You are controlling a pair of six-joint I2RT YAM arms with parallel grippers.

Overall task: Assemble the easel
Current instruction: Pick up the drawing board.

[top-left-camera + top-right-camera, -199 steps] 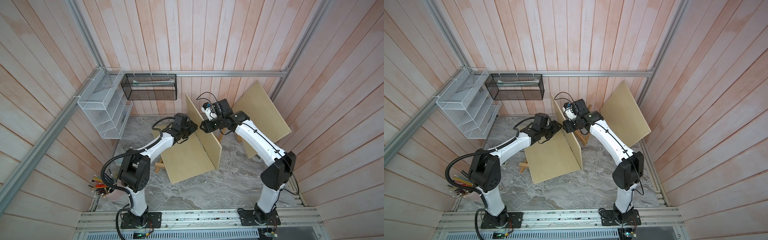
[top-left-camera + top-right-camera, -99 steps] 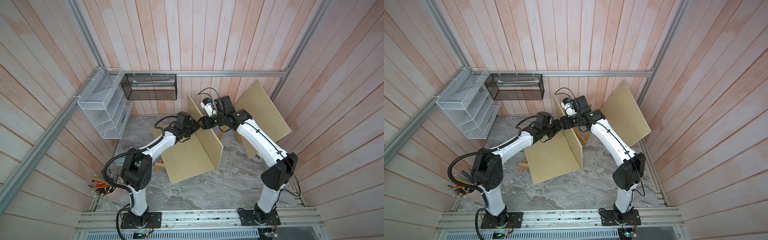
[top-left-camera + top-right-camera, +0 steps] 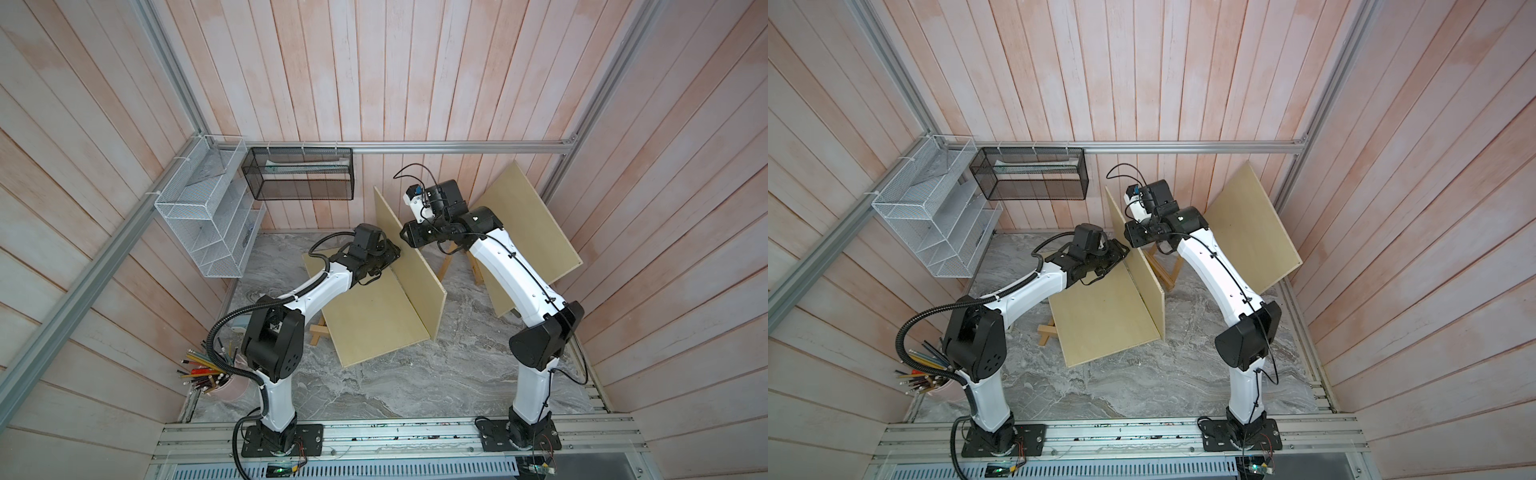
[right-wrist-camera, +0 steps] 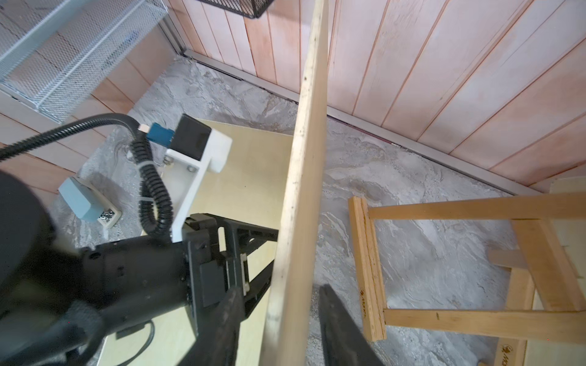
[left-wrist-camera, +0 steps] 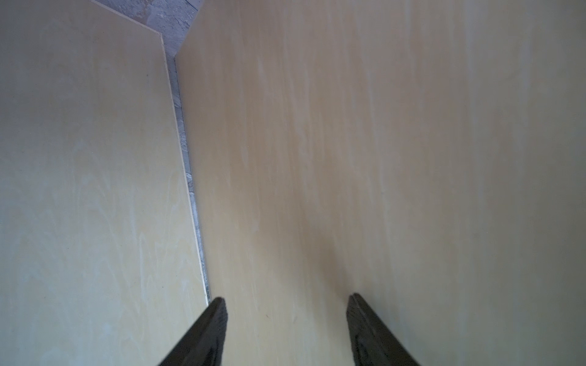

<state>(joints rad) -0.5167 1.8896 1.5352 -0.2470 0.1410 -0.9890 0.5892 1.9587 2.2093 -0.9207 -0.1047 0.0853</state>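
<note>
A plywood board [image 3: 419, 291] [image 3: 1148, 299] stands upright on its edge mid-table. My right gripper [image 3: 402, 235] [image 3: 1127, 232] [image 4: 282, 294] straddles its top edge [image 4: 304, 126], jaws open, with a gap on one side. My left gripper [image 3: 397, 251] [image 3: 1125, 249] [image 5: 285, 301] is open, both fingertips against the upright board's face [image 5: 348, 158]. A second board [image 3: 374, 320] [image 5: 88, 174] lies tilted over a small wooden easel frame [image 3: 318, 332]. Another easel frame [image 4: 444, 212] [image 3: 446, 266] stands behind the upright board.
A third board [image 3: 528, 232] leans against the right wall. A white wire shelf [image 3: 208, 216] and a black mesh basket [image 3: 299, 178] hang at the back left. A cup of pencils [image 3: 216, 378] stands front left, with a blue-grey box [image 4: 82, 199] near the left arm.
My right gripper has risen a little at the upright board's top edge, and its jaws have narrowed. My left gripper has stayed at the board's face.
</note>
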